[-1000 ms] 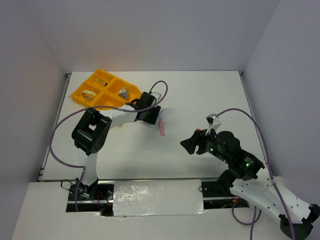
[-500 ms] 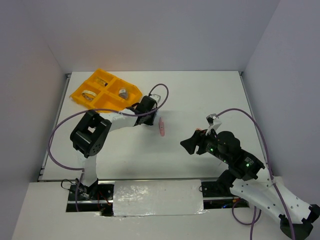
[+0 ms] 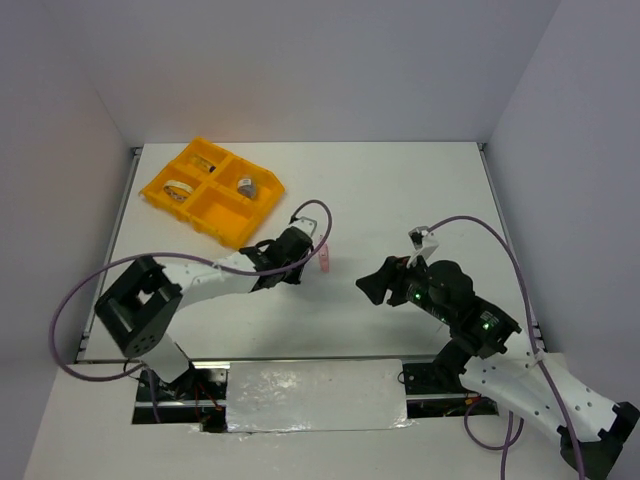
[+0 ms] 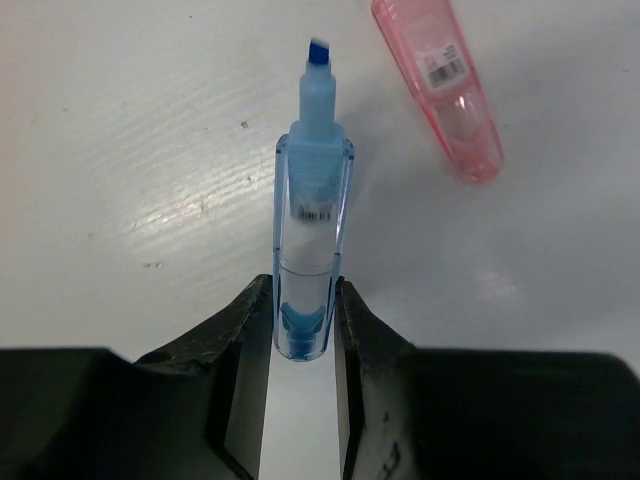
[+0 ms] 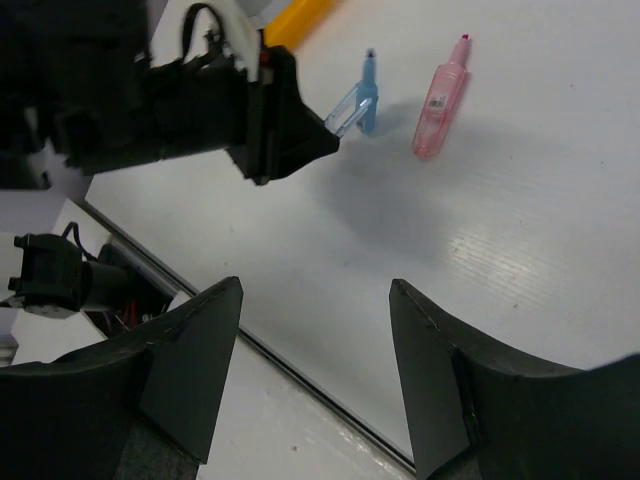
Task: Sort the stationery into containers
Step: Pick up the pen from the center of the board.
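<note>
A light-blue piece of the stationery, with a blue tip, is clamped by its rear end between my left gripper's fingers, low over the table; whether it touches the table I cannot tell. A pink piece lies flat just right of it. From above, the left gripper sits beside the pink piece, mid-table. The orange-yellow tray stands at the far left, with a beige tape ring and a small grey-topped jar in separate compartments. My right gripper hovers open and empty, right of centre.
The right wrist view looks past its own open fingers at the left gripper, the light-blue piece, the pink piece and a tray corner. A purple cable loops above the left wrist. Grey walls enclose the table.
My left gripper has shut on the light-blue piece and drawn back toward the near side, its arm folding lower and to the left. The right arm has barely moved.
</note>
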Robot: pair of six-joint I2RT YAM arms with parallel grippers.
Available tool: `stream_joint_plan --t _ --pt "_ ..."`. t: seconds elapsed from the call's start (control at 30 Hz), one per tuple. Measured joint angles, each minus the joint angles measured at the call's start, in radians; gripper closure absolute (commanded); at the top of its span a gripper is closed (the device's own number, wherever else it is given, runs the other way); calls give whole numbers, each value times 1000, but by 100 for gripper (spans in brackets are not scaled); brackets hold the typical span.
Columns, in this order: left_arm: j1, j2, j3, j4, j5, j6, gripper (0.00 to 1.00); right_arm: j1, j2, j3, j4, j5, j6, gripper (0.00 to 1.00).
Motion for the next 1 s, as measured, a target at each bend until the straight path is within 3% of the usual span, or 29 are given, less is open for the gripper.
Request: stream_joint_plan --t 0.33,0.53,0.67,1.0 --pt "-92 -373 -195 87 -77 -68 100 1 175 -2 186 23 120 36" --pt "-139 -496 -228 109 -26 -78 100 24 264 -19 335 11 198 34" --pt "-148 -570 -241 123 14 -76 100 28 284 -64 429 5 298 28" --pt "-150 -686 -249 134 165 -95 100 53 288 -150 609 -3 401 26"
